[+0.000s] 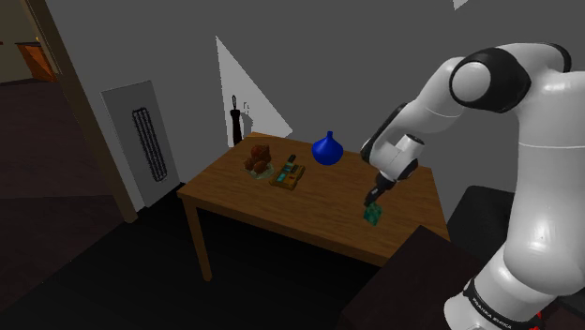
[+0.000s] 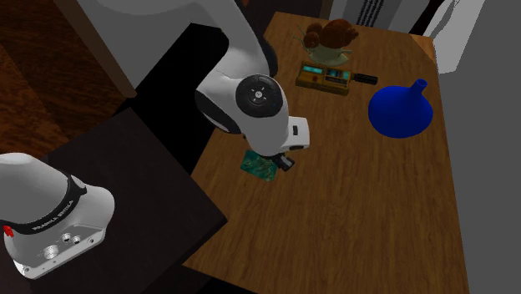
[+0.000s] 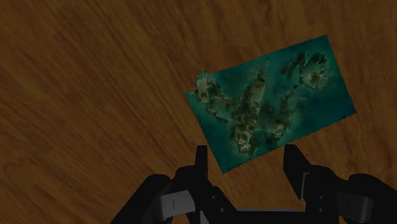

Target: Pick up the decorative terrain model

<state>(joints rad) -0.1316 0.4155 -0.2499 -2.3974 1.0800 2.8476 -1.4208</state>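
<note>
The gripper (image 3: 247,162) is wide open and grasps nothing. A corner of the teal-and-brown terrain model (image 3: 270,102) sits between its fingers. The model lies on the wooden table (image 1: 281,211), right of centre in the shoulder view.

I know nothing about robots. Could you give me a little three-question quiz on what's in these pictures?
1. True or false: the gripper has its fingers pressed shut together.
2. What lies directly beneath the gripper? A) a book B) a teal terrain model C) a cup
3. Fill in: the blue vase stands on a wooden ____.

Key: 1 false, the fingers stand apart; 2 B; 3 table.
</note>
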